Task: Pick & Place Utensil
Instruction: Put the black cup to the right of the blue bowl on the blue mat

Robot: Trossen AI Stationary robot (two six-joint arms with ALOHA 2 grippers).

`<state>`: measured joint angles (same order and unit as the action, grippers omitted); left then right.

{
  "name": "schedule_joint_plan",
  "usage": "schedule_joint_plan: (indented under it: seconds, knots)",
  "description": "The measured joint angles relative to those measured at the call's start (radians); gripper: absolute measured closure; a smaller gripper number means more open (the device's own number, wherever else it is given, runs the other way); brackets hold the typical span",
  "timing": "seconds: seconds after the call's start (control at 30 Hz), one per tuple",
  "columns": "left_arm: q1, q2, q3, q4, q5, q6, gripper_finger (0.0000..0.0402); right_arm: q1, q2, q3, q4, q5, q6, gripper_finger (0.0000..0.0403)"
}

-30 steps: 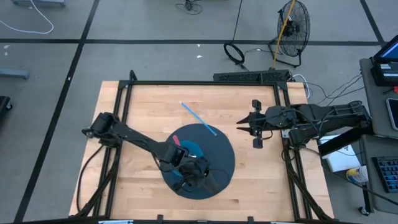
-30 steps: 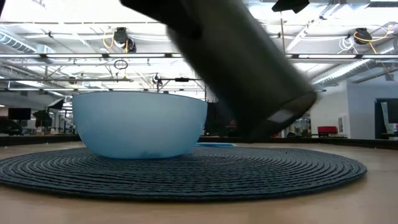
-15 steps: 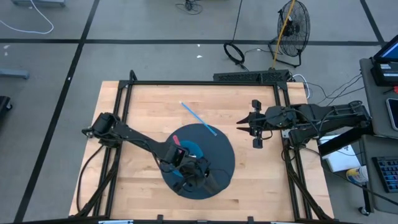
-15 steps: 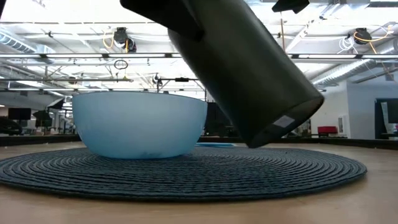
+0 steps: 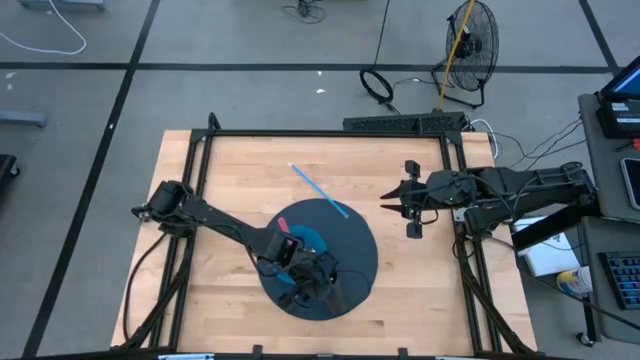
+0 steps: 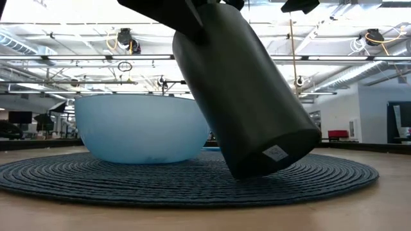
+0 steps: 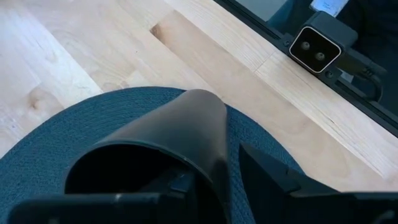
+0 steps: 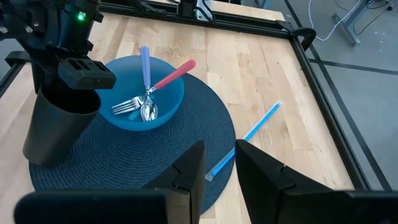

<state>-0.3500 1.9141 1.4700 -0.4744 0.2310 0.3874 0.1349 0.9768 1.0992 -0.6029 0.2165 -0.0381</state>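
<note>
A dark cup (image 6: 244, 96) stands tilted on the round dark-blue mat (image 5: 355, 240). Only the lower edge of its bottom (image 6: 243, 174) rests on the mat, beside the light-blue bowl (image 6: 141, 128). In the bowl (image 8: 155, 93) lie a red-handled fork (image 8: 174, 74) and a blue-handled spoon (image 8: 145, 65). My left gripper (image 8: 76, 73) sits over the cup's rim, one finger inside and one outside. A blue straw (image 5: 320, 190) lies half on the mat's far edge. My right gripper (image 8: 217, 165) hovers open above the table's right side, holding nothing. My left gripper comes at the cup's rim (image 7: 205, 102) slanting down from the table's left. Its outer finger (image 7: 280, 180) stands apart from the wall, with a strip of mat showing between them. The inner finger is hidden in the cup's dark hollow, so whether it touches the wall I cannot tell.
The black frame rail (image 5: 320, 133) runs around the wooden table. The low camera (image 7: 318, 48) sits on the near rail close to the cup. Bare wood lies left of the mat and along the far side.
The cup has swung toward upright below my left gripper. Its bottom end, raised toward the right of the low view a second ago, has dropped, and its lower edge now rests on the mat. Both arms have kept still.
</note>
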Motion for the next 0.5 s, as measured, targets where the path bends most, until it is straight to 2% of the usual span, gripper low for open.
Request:
schedule_joint_plan:
  seconds: [0.27,0.5]
  knots:
    - [0.000,0.000,0.000,0.018,-0.003,0.001,0.0306,0.000,0.000,0.000,0.000,0.000,0.000,0.0316]
    - [0.000,0.000,0.000,0.032,-0.025,0.004,0.0298,0.000,0.000,0.000,0.000,-0.003,0.000,0.0316]
